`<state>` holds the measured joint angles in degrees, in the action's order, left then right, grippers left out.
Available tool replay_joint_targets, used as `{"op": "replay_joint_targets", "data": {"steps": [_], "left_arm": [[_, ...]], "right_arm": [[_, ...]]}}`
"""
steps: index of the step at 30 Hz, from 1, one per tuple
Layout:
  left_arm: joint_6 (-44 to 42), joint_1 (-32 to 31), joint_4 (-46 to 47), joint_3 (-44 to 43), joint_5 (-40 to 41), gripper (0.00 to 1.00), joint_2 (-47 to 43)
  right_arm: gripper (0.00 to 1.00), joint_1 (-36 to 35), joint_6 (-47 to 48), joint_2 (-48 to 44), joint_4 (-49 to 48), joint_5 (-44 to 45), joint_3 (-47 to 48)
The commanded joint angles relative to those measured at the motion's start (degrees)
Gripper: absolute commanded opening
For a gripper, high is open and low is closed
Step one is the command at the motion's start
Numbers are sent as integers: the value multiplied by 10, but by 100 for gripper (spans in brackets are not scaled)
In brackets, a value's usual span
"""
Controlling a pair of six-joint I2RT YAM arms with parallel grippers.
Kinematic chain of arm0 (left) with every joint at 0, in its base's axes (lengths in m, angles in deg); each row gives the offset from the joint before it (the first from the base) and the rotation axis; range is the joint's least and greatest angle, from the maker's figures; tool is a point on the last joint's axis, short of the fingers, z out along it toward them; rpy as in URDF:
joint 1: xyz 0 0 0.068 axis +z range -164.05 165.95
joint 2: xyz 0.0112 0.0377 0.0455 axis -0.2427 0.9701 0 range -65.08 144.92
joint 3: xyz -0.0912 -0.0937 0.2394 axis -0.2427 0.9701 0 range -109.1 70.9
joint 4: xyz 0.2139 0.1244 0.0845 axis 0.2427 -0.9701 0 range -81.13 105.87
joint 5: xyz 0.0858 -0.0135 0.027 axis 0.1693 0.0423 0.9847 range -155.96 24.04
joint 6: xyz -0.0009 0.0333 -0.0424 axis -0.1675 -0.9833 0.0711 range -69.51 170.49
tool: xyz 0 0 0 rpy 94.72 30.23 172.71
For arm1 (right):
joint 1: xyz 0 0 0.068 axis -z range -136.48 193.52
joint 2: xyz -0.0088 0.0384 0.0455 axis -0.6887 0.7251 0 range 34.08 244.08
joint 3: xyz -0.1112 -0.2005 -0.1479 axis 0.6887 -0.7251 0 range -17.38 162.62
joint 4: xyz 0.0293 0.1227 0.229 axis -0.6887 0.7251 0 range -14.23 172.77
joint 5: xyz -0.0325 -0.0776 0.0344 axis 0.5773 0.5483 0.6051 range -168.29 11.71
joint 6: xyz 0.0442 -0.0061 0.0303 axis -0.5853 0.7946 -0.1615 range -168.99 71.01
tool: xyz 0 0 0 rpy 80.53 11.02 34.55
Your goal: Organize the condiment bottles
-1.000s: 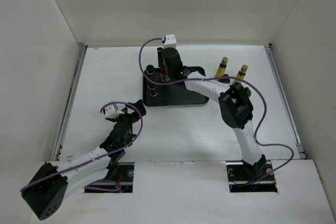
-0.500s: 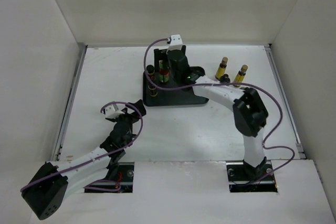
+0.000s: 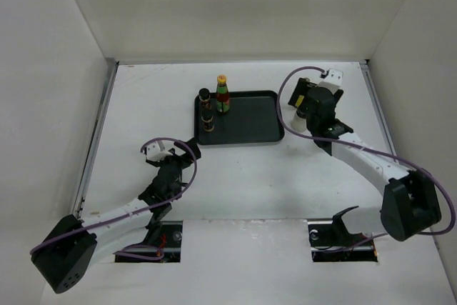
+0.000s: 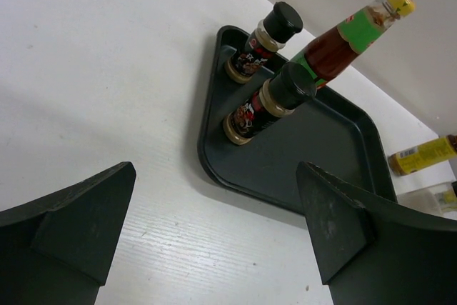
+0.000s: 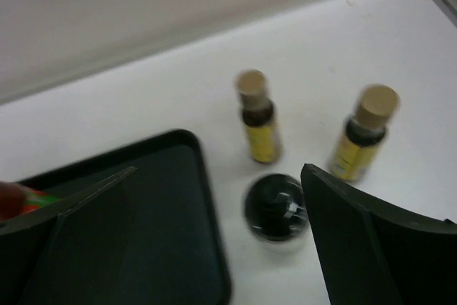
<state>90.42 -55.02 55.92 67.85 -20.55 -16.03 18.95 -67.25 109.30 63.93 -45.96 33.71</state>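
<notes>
Tray [image 3: 250, 132] sits at twelve o'clock in my top view. Two dark jars [image 4: 246, 116] stand upright along its nine o'clock edge, with the green-red bottle [image 3: 223, 95] just beside the far one. Off the tray, at its three o'clock, I see two brown bottles [image 5: 258, 119] and a black-capped bottle [image 5: 275, 206]. Right gripper [image 5: 218, 171] hangs over these, fingers spread, empty. Left gripper [image 4: 216, 168], at seven o'clock, is spread and empty.

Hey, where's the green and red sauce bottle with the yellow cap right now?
In the top view, the green-red bottle stands upright in the far-left corner of the black tray, just right of the farther short dark jar.
</notes>
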Motion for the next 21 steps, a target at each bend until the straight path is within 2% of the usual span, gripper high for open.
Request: {"op": "replay_joint_targets", "data": {"steps": [1,6,11,14,17,21], "left_arm": [[5,-4,28,-4,-7,100,0],[5,-3,28,-7,-8,100,15],[5,-1,28,-9,-8,100,22],[5,-1,28,-8,-8,100,17],[5,-1,29,-9,-8,100,25],[5,-2,29,-9,-8,100,22]], "right_arm": [[100,33,-19,18,58,12,-5],[100,57,-12,76,68,-40,28],[100,68,-19,130,67,-56,50],[89,66,-24,148,67,-55,55],[68,66,-25,152,66,-47,61],[52,64,-14,131,75,-28,66]]}}
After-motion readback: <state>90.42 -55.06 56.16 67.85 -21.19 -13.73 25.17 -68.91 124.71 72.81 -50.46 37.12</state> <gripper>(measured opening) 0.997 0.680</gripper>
